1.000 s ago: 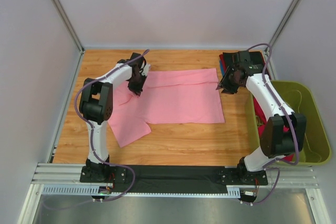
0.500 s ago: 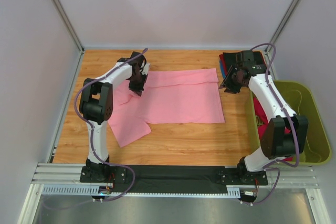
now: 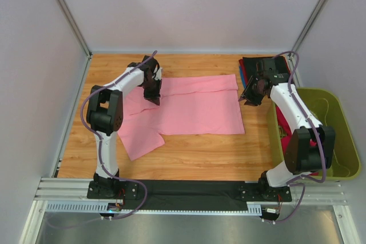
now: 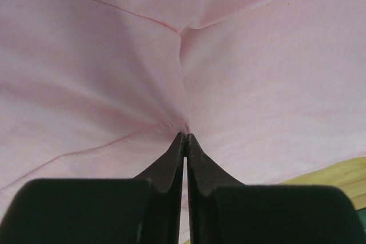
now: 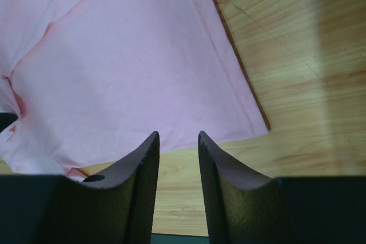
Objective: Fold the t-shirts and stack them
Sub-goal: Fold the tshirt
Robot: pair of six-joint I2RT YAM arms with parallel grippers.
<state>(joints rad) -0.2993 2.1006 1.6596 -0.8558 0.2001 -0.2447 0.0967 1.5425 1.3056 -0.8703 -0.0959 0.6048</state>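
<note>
The left gripper [image 4: 186, 136] is seen shut, its fingertips pressed together on a pinch of the pink shirt [image 3: 197, 110], with creases drawn in toward the tips; the pinch is taken at the shirt's far left part, near a sleeve. The right gripper [image 5: 178, 141] is held slightly open, a narrow gap being left between the fingers, and nothing is gripped; it is poised over the shirt's right edge, and the cloth is not touched. One pink shirt is laid flat across the table [image 3: 200, 155]. One stack [image 3: 249, 64] of folded shirts is set at the far right corner, black on top with red and blue edges below; its count cannot be told. One tub [image 3: 345, 141] is placed right of the table, with magenta cloth [image 3: 281, 132] seen inside.
</note>
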